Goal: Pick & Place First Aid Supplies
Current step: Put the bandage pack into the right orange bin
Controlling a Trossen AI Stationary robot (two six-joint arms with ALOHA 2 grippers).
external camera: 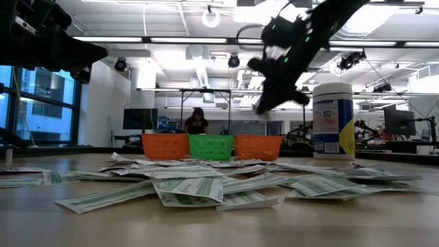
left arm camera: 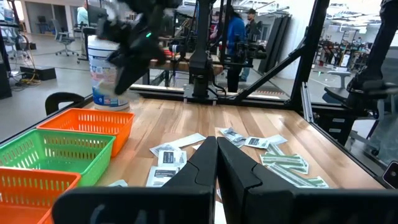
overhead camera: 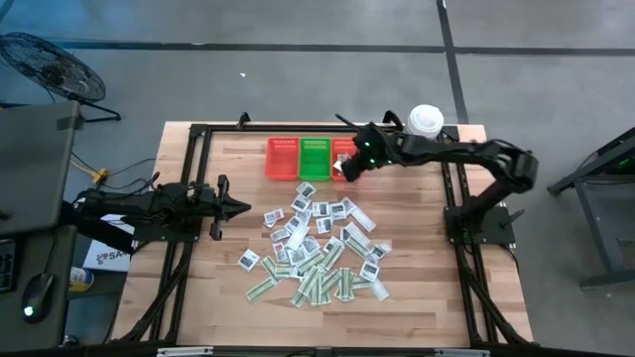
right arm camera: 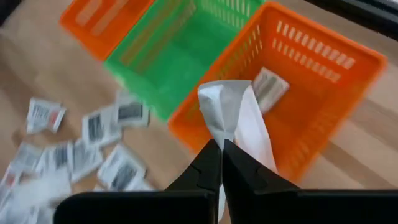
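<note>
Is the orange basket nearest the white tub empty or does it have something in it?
Not empty. In the right wrist view one white packet lies flat inside the orange basket, while the right gripper, jaws shut, holds another packet above its rim.

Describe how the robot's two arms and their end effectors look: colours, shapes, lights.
Both arms are black and slender, built of jointed segments. The left end effector tapers to a pointed tip formed by two dark fingers. The right end effector looks alike, and small green lights glow beside it.

My right gripper (right arm camera: 216, 149): above the near rim of the right-hand basket (right arm camera: 323, 68), holding a packet (right arm camera: 233, 115).
In that basket: one packet (right arm camera: 268, 87).
Packet pile (overhead camera: 316, 248): mid-table, before three baskets.
Tub (overhead camera: 426, 121): right of baskets.
</note>
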